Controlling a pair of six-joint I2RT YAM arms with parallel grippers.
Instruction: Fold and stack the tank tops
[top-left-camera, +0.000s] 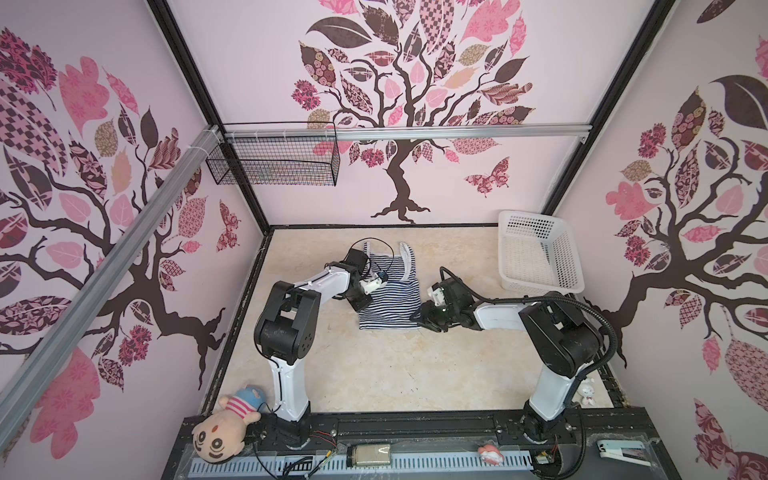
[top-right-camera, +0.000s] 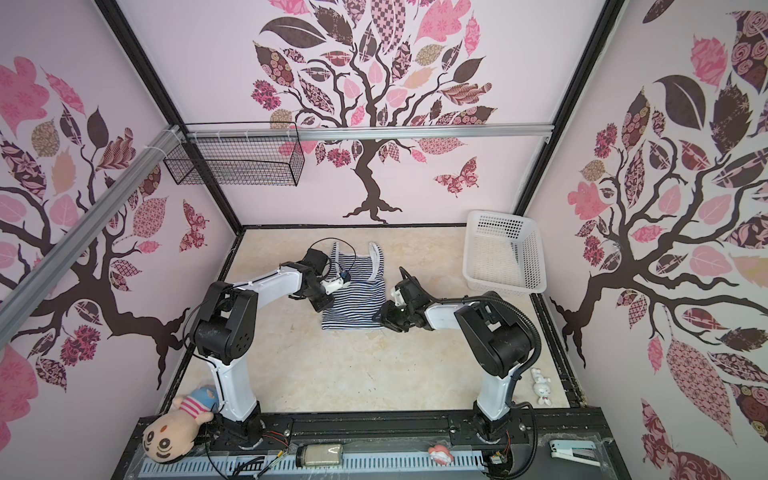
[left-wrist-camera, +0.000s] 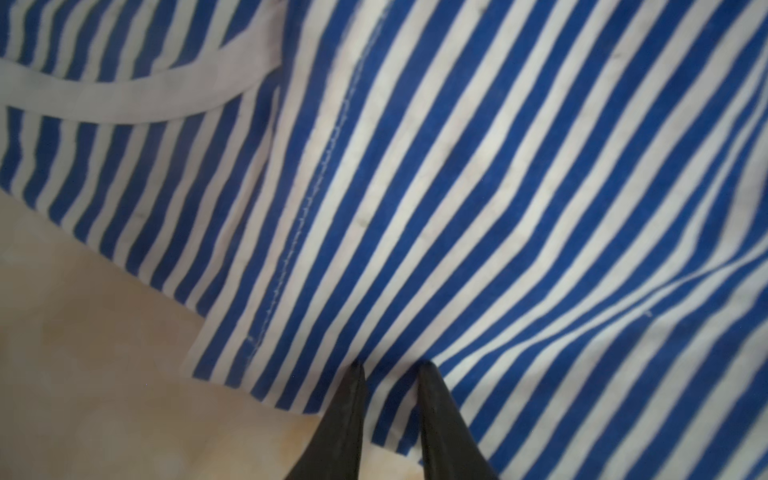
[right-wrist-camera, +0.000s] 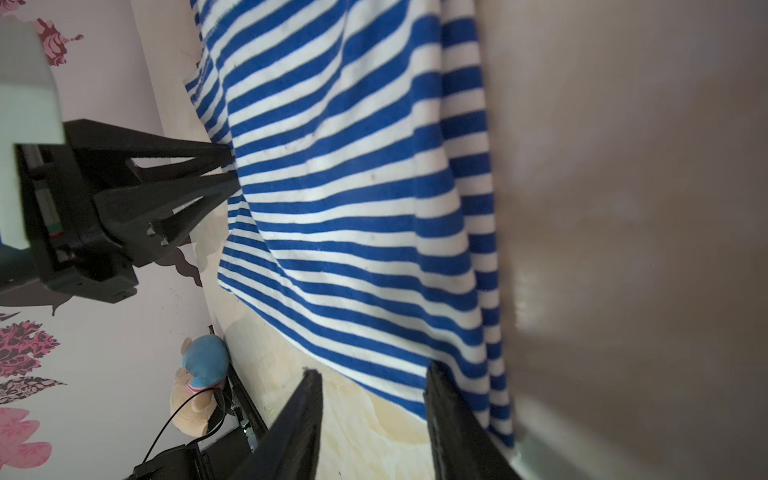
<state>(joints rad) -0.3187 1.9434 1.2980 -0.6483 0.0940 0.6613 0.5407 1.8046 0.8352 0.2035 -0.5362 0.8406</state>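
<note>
Spanning the floor of the cell, a beige table is seen in both top views. A wire basket is hung from the rear rail at the left. A white basket is set in the table's far right corner, well apart from the cloth.

The tank top is laid flat on the far middle of the table, with its straps turned to the back wall and its hem to the front. In the left wrist view a stitched hem is seen lying over a part with white edging. Whether one garment or two are laid there cannot be told.

A doll is propped at the near left corner, just beside the left arm's base.

The left gripper is placed at the tank top's left edge. Its jaws are held a little apart at that edge, with striped cloth shown between them, and creases are seen fanning out from the fingertips in the left wrist view.

The right gripper is held at the tank top's near right corner. Its jaws are spread apart, with bare table shown between them in the right wrist view. One finger is laid against the hem.
</note>
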